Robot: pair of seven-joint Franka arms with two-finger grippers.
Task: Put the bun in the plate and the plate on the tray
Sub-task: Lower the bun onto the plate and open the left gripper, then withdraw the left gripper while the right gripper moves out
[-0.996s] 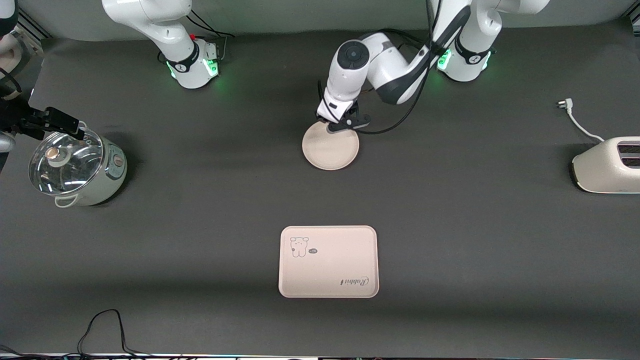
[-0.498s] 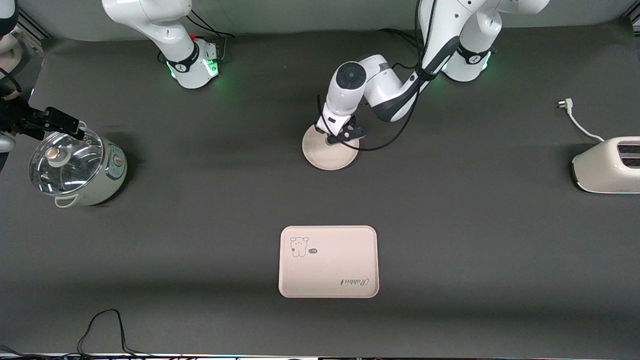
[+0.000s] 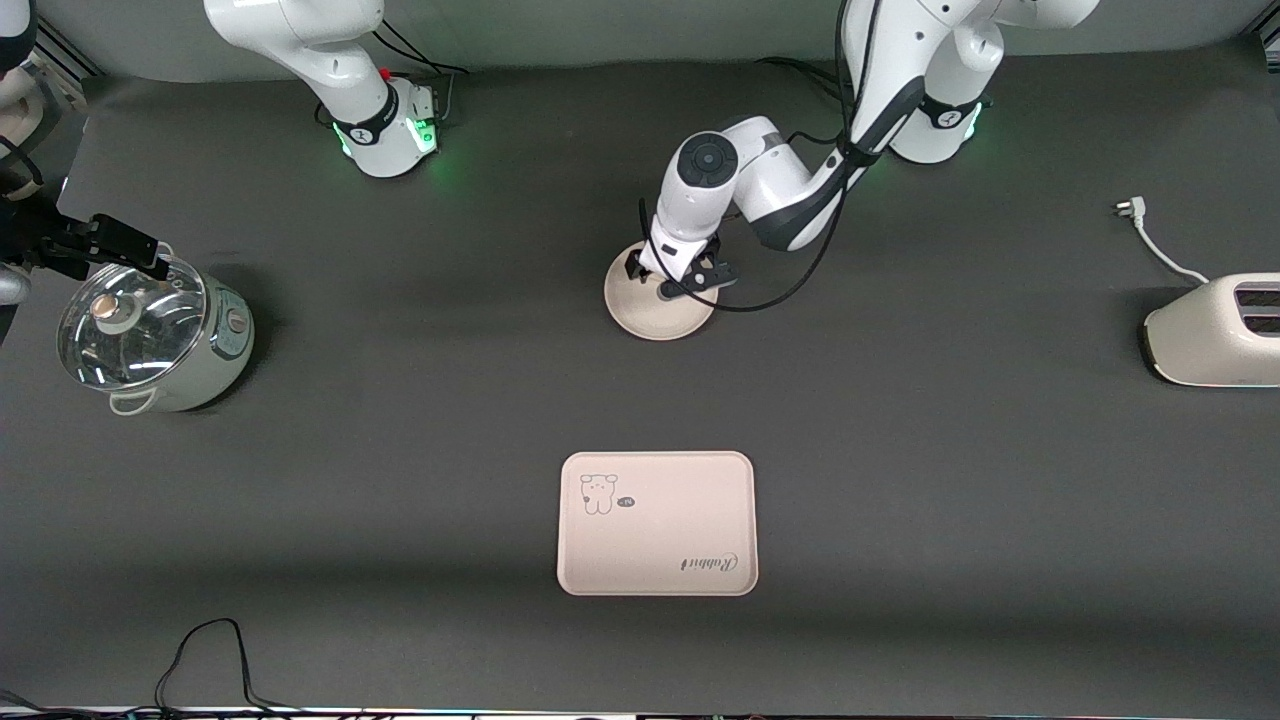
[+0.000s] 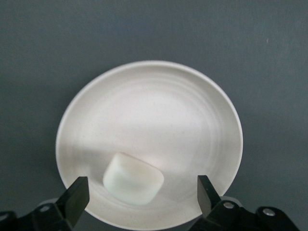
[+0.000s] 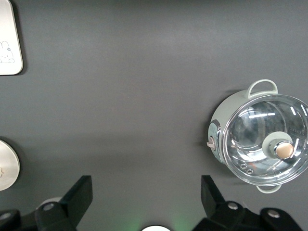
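The bun (image 4: 133, 179) lies in the plate (image 4: 149, 106), close to its rim. My left gripper (image 4: 142, 192) is open just above it, with one finger on each side of the bun and neither touching it. In the front view the left gripper (image 3: 672, 283) hangs over the plate (image 3: 650, 315) and hides the bun. The tray (image 3: 657, 523) lies empty, nearer to the front camera than the plate. My right gripper (image 5: 144, 197) is open and empty. It waits high over the right arm's end of the table.
A lidded pot (image 3: 150, 335) stands at the right arm's end. A toaster (image 3: 1215, 335) with a loose plug and cord (image 3: 1150, 235) is at the left arm's end. A black cable (image 3: 200, 650) lies near the front edge.
My left gripper has moved from the plate's rim nearest the robots to farther over the plate. The plate, the tray and the right arm have not moved.
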